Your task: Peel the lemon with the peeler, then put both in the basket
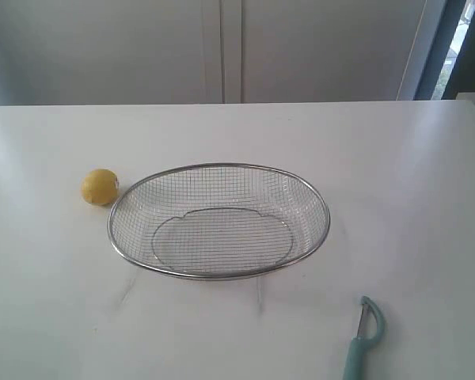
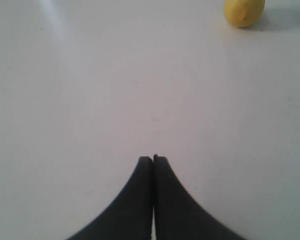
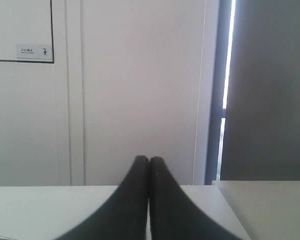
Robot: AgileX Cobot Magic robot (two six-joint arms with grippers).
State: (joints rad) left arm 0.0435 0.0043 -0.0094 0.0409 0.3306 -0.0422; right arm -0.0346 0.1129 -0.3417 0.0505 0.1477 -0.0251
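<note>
A small yellow lemon [image 1: 100, 187] rests on the white table just left of the wire-mesh basket [image 1: 301, 184], close to its rim. The lemon [image 2: 244, 12] also shows at the edge of the left wrist view, well away from my left gripper [image 2: 152, 159], whose black jaws are pressed together over bare table. The teal-handled peeler [image 1: 363, 339] lies near the table's front edge on the right, hook head pointing away. My right gripper [image 3: 149, 160] is shut with nothing in it and faces the wall. Neither arm shows in the exterior view.
The white table [image 1: 396, 174] runs back to a pale panelled wall [image 1: 222, 47]. A second table surface [image 3: 270, 205] adjoins on the far right, beside a dark upright frame [image 3: 260, 90].
</note>
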